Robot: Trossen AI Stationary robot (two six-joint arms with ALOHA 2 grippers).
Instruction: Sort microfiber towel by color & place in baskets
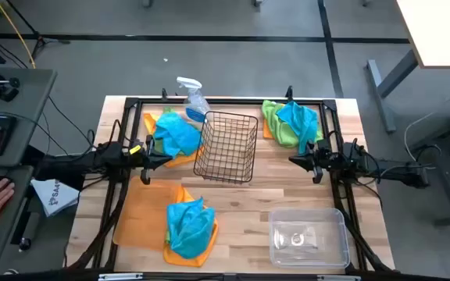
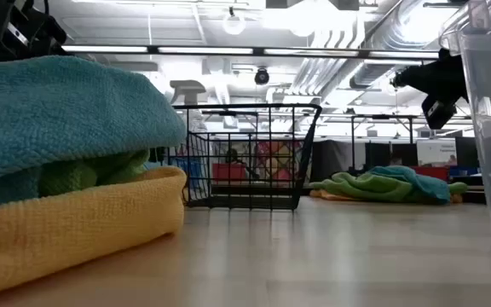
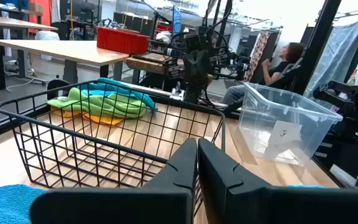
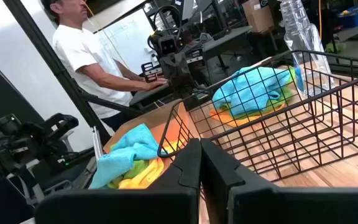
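I take the black wire basket (image 1: 226,147) in the middle of the bench (image 1: 248,204) as my landmark. My left hand (image 1: 145,161) hovers just left of the basket, and its two fingers are pressed together with nothing between them. My right hand (image 1: 312,164) hovers to the right of the basket, and its fingers are also closed on nothing.

The towels lie in three piles. Beside the basket on its left there is a turquoise towel (image 1: 175,133) on top of an orange one, and the left arm cuts off part of this pile. Behind the basket on the right there is a pile (image 1: 289,121) of green and turquoise cloth with a little orange under it. In front of the basket, slightly left, a third pile (image 1: 189,227) has turquoise above orange. From above I cannot see green in it, but the low view shows green cloth (image 2: 92,175) pressed between the layers.

The flat orange tray (image 1: 145,220) lies under the edge of this front pile, so it is partly hidden. The clear tub (image 1: 308,237) stands in front of the basket on the right. A spray bottle (image 1: 193,101) stands just behind the basket.
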